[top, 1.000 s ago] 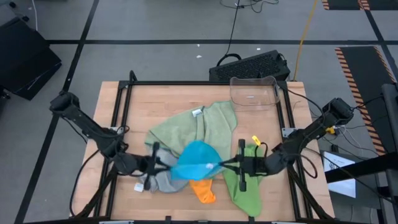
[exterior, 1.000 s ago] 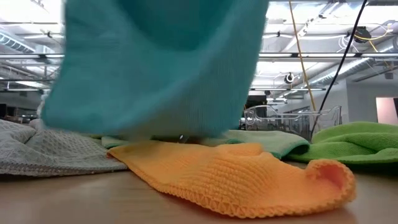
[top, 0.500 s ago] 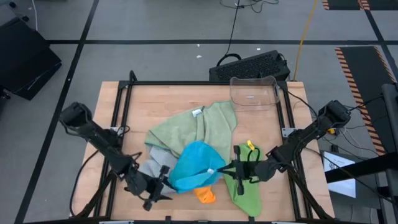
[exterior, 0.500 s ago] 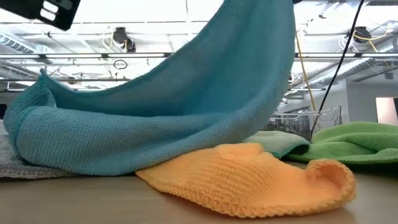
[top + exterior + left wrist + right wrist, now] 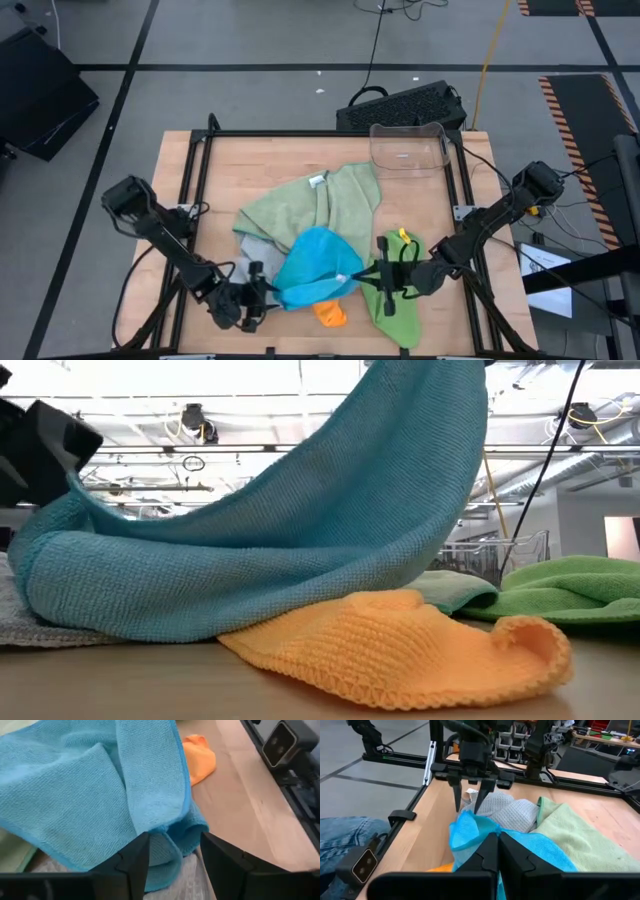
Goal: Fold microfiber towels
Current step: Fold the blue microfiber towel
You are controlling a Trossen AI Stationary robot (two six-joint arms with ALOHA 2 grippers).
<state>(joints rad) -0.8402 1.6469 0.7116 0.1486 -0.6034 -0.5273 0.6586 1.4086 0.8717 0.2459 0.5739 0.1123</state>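
— Since a moment ago, our left gripper [image 5: 262, 291] has let go of the blue towel [image 5: 315, 262] and now sits low at the front of the table [image 5: 290, 160], its fingers [image 5: 131, 861] spread apart with the towel's folded edge lying loose between them. What is the biggest thing we see?

— We see the wooden table, with black rails around it. On it the sage green towel [image 5: 305, 205] is the widest cloth, spread across the middle with a small white tag [image 5: 317, 181] near its far edge. A clear plastic bin [image 5: 407, 148] stands at the far side of the table.

— And the blue towel?

— It lies in a heap on top of the others, near the front. Our right gripper [image 5: 362, 270] pinches its right edge tight and holds that side up, so from the low view the cloth [image 5: 290, 530] climbs up to the right like a tent.

— What is under it?

— The lime green towel [image 5: 392, 300] lies under our right arm, at the front right. The grey towel [image 5: 255, 255] peeks out on the left, just beside our left gripper. The orange towel [image 5: 331, 312] is the smallest bit we see; it pokes out from under the blue one at the front edge, and the blue cloth rests on it.
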